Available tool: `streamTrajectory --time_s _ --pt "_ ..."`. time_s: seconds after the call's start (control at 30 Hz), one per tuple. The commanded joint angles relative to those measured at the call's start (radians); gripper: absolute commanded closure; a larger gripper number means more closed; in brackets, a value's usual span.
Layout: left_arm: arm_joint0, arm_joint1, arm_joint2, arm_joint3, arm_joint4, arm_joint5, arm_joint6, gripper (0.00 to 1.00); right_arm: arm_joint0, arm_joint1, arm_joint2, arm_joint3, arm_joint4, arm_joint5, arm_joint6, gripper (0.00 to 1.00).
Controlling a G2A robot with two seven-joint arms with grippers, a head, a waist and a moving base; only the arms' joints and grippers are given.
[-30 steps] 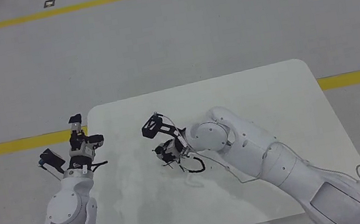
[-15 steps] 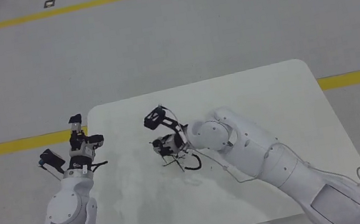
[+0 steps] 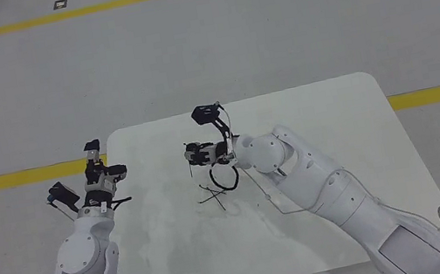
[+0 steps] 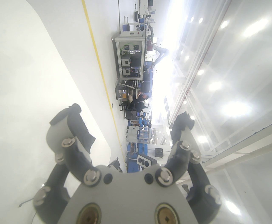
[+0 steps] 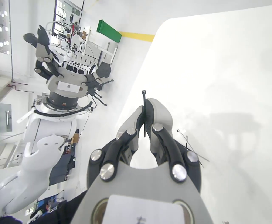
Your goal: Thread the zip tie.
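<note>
- Your right claw (image 5: 145,108) is clenched on one black zip tie (image 5: 144,97). The head end pokes out past the fingertips and the strap runs back between them.
- Change: over the last second this arm has come up off the spare ties (image 3: 213,196) and swung toward the far side of the tabletop (image 3: 332,117), with the wrist turned.
- Read that as the pick being done: one tie is separated, and the rest lie loose on the tabletop, near the claw but apart from it.
- Your left claw (image 4: 127,115) is released and holds nothing. It sits at the tabletop's left edge, well apart from the right one, and hasn't moved.
- Threading hasn't started. The tail has to go into the head, which probably needs the left claw brought in.
- Hard to make out: from above, the held tie shows only as a thin dark line at the fingertips.
- You can't read which way the head slot faces.
- The strap is foreshortened, so the free tail length is unclear.
- The spares cross each other, so you can't get a count.
</note>
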Motion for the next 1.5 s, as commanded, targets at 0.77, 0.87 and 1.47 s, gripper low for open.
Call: streamTrajectory --time_s 0.77,0.87,1.47 --pt "-0.001 0.017 -0.007 0.093 0.500 -0.340 -0.059 0.00 -0.003 -0.025 0.060 0.064 0.256 0.114 -0.106 1.00" --pt "-0.001 0.017 -0.007 0.093 0.500 -0.340 -0.059 0.00 -0.003 -0.025 0.060 0.064 0.256 0.114 -0.106 1.00" --pt "-0.001 0.017 -0.007 0.093 0.500 -0.340 -0.059 0.00 -0.003 -0.025 0.060 0.064 0.256 0.114 -0.106 1.00"
